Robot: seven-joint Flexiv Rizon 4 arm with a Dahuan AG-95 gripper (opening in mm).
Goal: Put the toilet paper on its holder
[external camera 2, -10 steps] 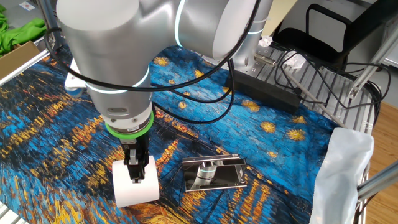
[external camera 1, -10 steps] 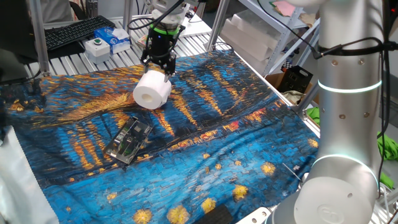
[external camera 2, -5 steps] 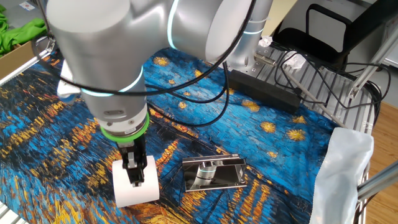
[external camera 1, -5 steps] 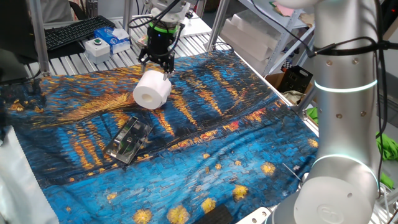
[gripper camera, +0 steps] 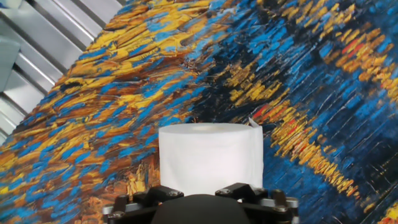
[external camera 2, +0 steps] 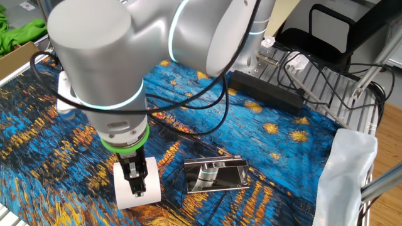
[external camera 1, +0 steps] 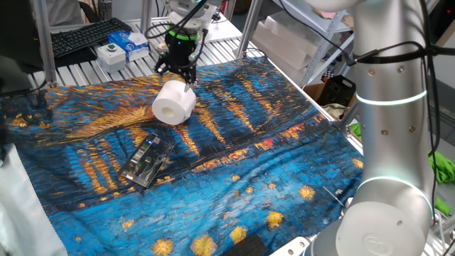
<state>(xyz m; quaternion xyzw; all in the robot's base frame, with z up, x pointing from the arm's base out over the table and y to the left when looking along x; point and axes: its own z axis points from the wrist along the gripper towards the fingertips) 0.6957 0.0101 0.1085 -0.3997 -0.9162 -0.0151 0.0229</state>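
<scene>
Gripper point(external camera 1: 186, 80) above toilet paper point(external camera 1: 173, 103), fingers spread wide; grasp should straddle the roll squarely, leaving its core clear for the holder point(external camera 1: 146, 161).

Robotics lab, aluminium frame posts point(external camera 1: 44, 43), keyboard point(external camera 1: 84, 35), cables point(external camera 2: 326, 75), storage shelving point(external camera 1: 291, 35)

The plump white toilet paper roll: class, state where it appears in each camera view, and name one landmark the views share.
One fixed view: plump white toilet paper roll, upper left of centre.
Other fixed view: bottom left, beside the shiny metal holder.
Hand view: lower centre.
Shared landmark: blue-and-orange painted cloth.
</scene>
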